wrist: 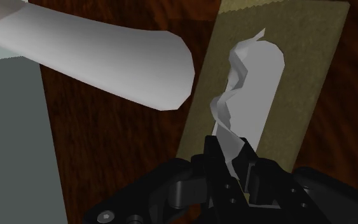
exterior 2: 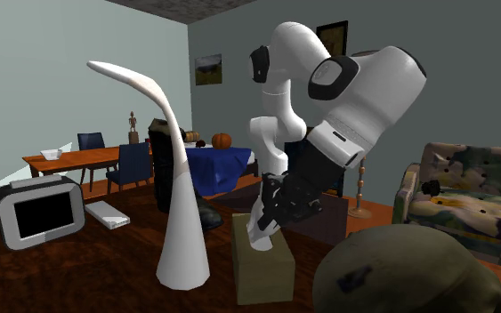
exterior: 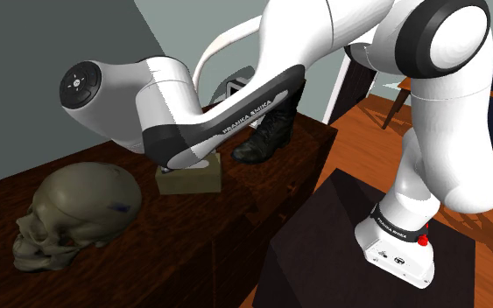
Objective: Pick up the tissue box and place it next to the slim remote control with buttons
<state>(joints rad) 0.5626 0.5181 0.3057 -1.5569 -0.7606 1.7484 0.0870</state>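
- Olive, matte, blocky tissue box (exterior 2: 262, 271) standing on dark wood-grain table (exterior: 192, 249), just beside the base of a tall white horn-shaped ornament (exterior 2: 180, 191).
- Black gripper (wrist: 233, 159) down at the box top; fingers (wrist: 213, 159) drawn close together, pinching the crumpled white tissue (wrist: 257, 83) that sticks up from the slot.
- Slim, flat, pale grey remote (exterior 2: 107, 213) seen in second exterior view: lying on the table well apart from the box, beyond the ornament, near a grey-framed dark screen (exterior 2: 39, 213).
- Shoulder view: greenish-grey skull (exterior: 78, 210) with smooth dome, near the box toward that view's left; black boot (exterior: 266, 138) behind the box, partly hidden by the arm (exterior: 227, 109).
- Wrist view: ornament's smooth white body with rounded end near the box's long edge, apart from it; box top coarse-textured.
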